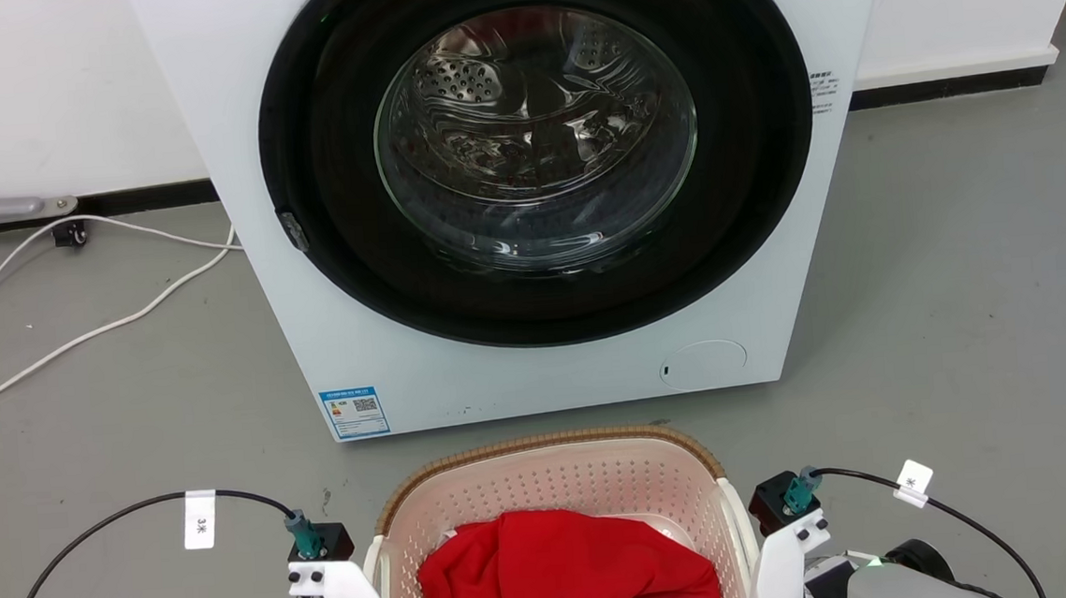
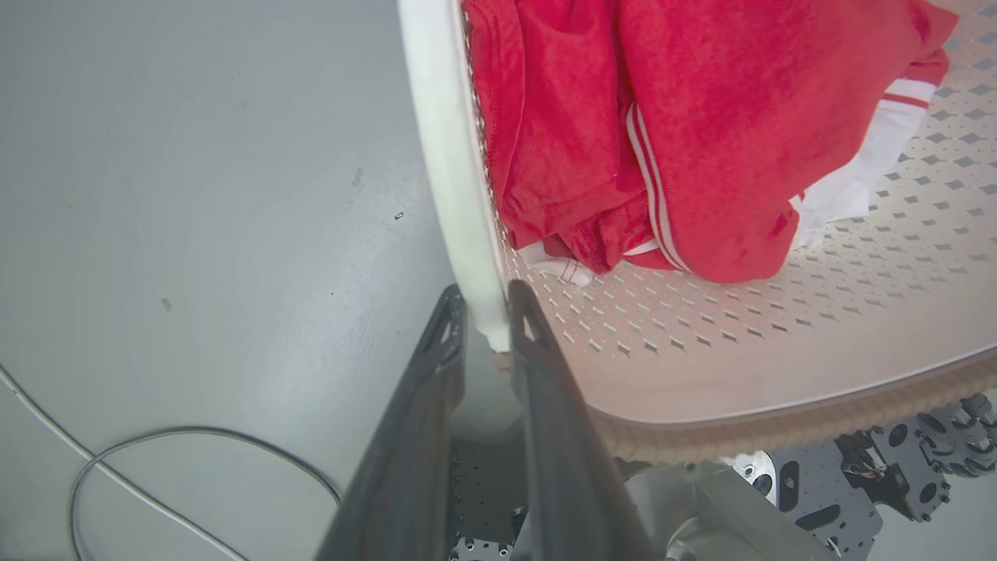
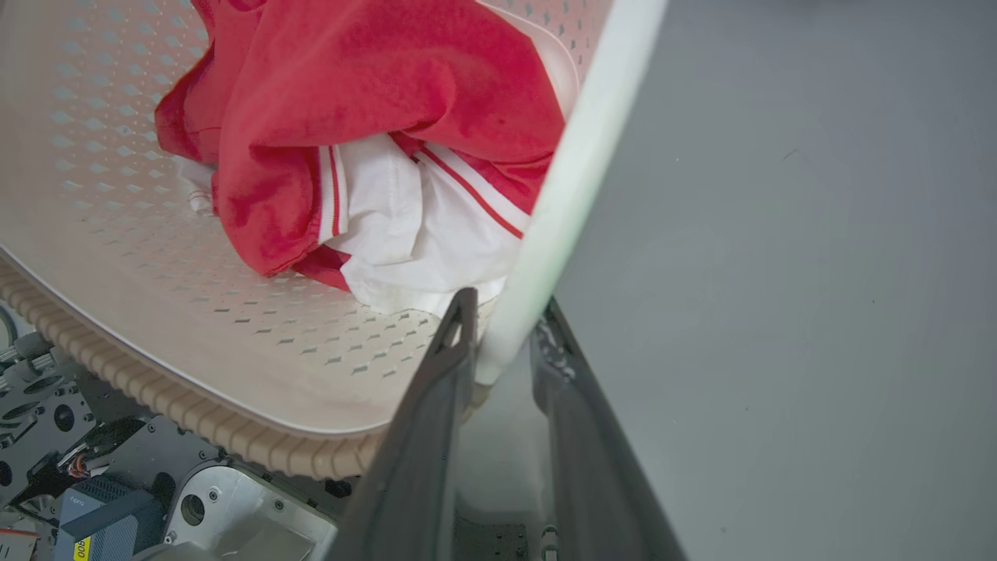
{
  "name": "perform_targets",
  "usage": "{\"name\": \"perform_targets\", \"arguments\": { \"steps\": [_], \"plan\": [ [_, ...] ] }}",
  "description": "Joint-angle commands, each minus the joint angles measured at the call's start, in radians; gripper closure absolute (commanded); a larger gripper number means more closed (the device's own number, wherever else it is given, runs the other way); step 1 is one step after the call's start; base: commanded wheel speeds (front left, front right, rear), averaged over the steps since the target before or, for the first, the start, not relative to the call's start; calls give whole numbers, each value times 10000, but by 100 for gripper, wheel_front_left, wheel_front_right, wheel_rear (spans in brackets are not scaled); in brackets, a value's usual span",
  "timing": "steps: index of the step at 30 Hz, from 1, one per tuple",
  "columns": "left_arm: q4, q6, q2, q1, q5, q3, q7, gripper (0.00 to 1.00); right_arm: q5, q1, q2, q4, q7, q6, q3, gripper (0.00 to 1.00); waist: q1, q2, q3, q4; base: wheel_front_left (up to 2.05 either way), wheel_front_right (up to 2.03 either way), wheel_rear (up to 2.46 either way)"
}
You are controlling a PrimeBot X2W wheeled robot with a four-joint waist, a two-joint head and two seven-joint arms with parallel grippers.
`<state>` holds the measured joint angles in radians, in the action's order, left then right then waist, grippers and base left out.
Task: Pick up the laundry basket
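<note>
Dark fingers of the left gripper [image 2: 487, 327] are pinched tight on the laundry basket [image 1: 546, 486], one either side of its white left handle [image 2: 448, 156]. Right gripper [image 3: 505, 315] clamps the right handle [image 3: 576, 171] the same way. So the basket sits between both arms, with red-and-white clothes [image 1: 561, 569] heaped inside. Grey floor [image 1: 965, 306] all round, white cable [image 1: 76, 336] off left. Head view gives the washing machine [image 1: 330, 351] just behind the basket. Wrist views catch the robot's metal base [image 2: 857, 475] by the woven rim [image 2: 779, 432].

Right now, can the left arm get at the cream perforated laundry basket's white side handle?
Likely yes: its jaws look closed on the white side handle of the cream perforated plastic laundry basket, the handle between them.
</note>
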<state>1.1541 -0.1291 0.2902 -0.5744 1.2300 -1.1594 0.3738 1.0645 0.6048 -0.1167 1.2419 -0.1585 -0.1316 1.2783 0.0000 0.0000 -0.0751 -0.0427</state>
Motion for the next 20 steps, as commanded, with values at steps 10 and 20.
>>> {"name": "perform_targets", "arguments": {
  "steps": [10,20],
  "plan": [
    [248,-14,-101,-44,194,-196,90,100,-29,-52,-17,99,-130,17,34,100,0,0,-23,52,0,0,0],
    [265,-14,-117,-70,292,-338,85,100,10,-120,15,143,-195,17,37,100,0,0,-24,64,0,0,0]
  ]
}}
